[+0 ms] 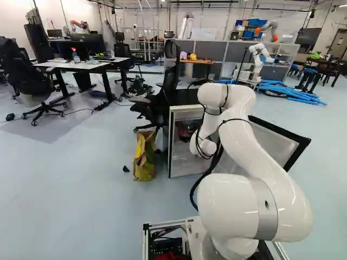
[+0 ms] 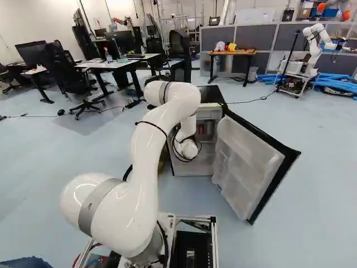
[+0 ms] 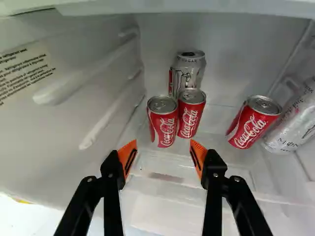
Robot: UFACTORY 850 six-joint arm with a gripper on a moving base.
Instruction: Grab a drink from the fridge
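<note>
The small fridge point(image 2: 210, 113) stands ahead of the arm, its door point(image 2: 251, 162) swung wide. My gripper is hidden behind the arm in both base views. In the wrist view the gripper point(image 3: 163, 146) is inside the fridge, open, with nothing between its orange pads. Just ahead of the fingers stand two red cans side by side, one point(image 3: 162, 122) in line with the gap and another point(image 3: 191, 114) beside it. A silver can point(image 3: 189, 71) is behind them. Off to one side are a third red can point(image 3: 253, 123) and a larger silver can point(image 3: 295, 120) near the fridge wall.
A yellow bag point(image 1: 145, 157) stands on the floor beside the fridge, with a black office chair point(image 1: 162, 100) behind it. In the wrist view, a pale shelf edge point(image 3: 197, 7) crosses above the cans, and the fridge's side wall point(image 3: 64, 123) runs close beside the gripper.
</note>
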